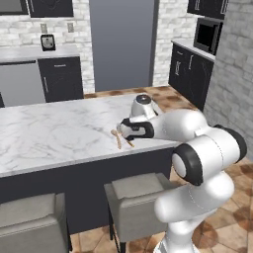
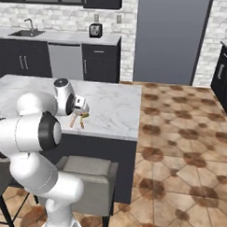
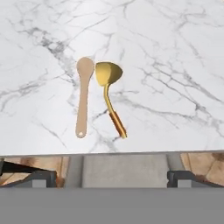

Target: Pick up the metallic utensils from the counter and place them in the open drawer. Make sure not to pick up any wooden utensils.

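in the hand view we see two utensils lying side by side on the white marble surface (image 3: 175, 52): a pale wooden spoon (image 3: 83, 96) on the left and a gold ladle-like spoon (image 3: 109, 94) with a brown grip on the right, heads nearly touching. in the base views these are mere slivers under the arm. our end effector (image 3: 111, 177) hovers above them near the surface's front edge, its dark fingertips (image 3: 39, 178) spread wide and touching nothing. from the left base view we also see grey stools (image 1: 136, 197) below the edge; from the right, a sink (image 2: 25, 33) on the far worktop. we cannot make out any fork, knife or drawer.
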Available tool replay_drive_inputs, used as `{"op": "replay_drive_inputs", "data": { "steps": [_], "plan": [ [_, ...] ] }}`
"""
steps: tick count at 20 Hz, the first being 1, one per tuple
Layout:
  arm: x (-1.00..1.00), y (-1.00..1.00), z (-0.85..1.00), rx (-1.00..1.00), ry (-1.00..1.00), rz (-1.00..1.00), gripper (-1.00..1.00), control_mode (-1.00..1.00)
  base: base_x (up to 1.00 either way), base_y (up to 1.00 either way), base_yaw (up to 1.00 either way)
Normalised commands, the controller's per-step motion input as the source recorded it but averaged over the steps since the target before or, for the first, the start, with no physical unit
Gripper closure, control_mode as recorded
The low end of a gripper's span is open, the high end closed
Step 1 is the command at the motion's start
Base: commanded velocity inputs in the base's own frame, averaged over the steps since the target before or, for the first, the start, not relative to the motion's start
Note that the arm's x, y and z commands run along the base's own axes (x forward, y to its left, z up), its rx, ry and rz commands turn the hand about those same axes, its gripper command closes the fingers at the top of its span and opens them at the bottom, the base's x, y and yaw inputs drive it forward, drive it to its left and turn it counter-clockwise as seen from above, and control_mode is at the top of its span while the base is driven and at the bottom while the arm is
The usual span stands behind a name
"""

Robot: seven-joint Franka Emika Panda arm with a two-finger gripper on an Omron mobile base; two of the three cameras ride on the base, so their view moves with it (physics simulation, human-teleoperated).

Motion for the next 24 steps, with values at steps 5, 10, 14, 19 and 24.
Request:
{"op": "replay_drive_inputs", "data": {
  "steps": [5, 10, 14, 19, 24],
  "plan": [
    [0.37, 0.0, -0.11, -0.01, -0.04, -0.18, -1.0, -1.0, 0.0, 0.0, 0.0],
    [0.24, 0.0, -0.14, 0.0, 0.03, -0.11, -1.0, -1.0, 0.0, 0.0, 0.0],
    [0.02, 0.0, -0.02, 0.01, 0.03, 0.0, -1.0, -1.0, 0.0, 0.0, 0.0],
    [0.2, 0.0, -0.13, 0.07, 0.0, 0.05, -1.0, -1.0, 0.0, 0.0, 0.0],
    [0.06, -0.11, 0.0, 0.05, 0.03, 0.15, -1.0, -1.0, 0.0, 0.0, 0.0]
  ]
}}
